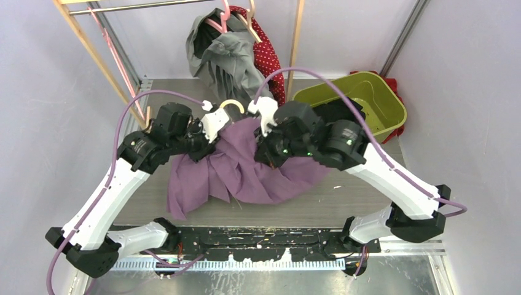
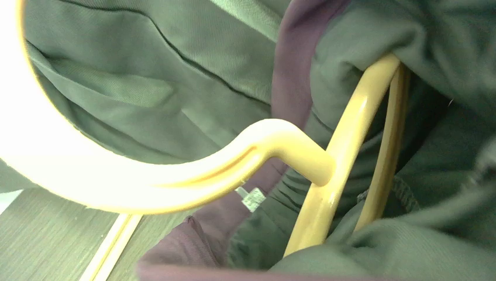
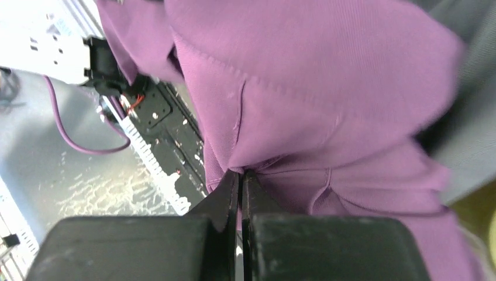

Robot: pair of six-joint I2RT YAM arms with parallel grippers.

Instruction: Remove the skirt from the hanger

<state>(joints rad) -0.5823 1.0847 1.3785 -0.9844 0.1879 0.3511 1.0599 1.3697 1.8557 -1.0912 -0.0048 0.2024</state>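
Presently: purple skirt [image 1: 246, 169] heaped on table [image 1: 359, 196]; right gripper [image 3: 241, 173] pinched tight on its fabric; left gripper [image 1: 212, 118] beside yellow hanger [image 2: 345, 134], grip impossible to tell.

White links [image 1: 101, 203], black joints [image 1: 344, 138]; purple cables [image 1: 301, 69]; green lights [image 1: 285, 149].

hanger [image 1: 232, 101]: body partly inside skirt [image 1: 246, 175] | left jaws: outside wrist frame, grip unclear | hook [image 2: 117, 187]: blown-out, cropped
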